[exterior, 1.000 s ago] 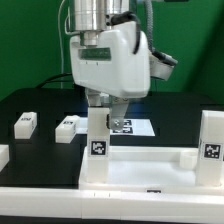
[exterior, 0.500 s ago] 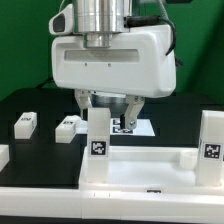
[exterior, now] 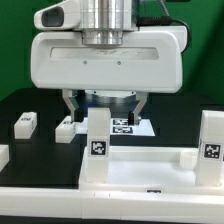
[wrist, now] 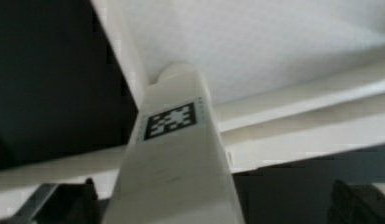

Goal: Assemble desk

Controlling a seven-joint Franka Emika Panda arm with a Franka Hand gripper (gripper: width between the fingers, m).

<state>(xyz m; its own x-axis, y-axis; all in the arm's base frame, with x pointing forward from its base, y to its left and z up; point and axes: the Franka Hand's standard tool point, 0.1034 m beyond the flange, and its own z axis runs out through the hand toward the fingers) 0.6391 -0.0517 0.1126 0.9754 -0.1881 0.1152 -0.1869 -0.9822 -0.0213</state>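
While the claw gapes wide over one upright white square tagged leg on the white rimmed plastic panel, you note a second leg standing; two loose legs lie unmounted.

The upright leg stands in a corner of the panel, its top between the two fingers and apart from both; in the wrist view the same leg runs between the fingers, much nearer the left one. Behind the fingers the marker board lies flat on the bench; to the exterior view's left of the fingers the near loose leg lies just beside them and the far loose leg lies farther out, both on the bench; well to the exterior view's right of the fingers the second upright leg stands by the panel's other end.
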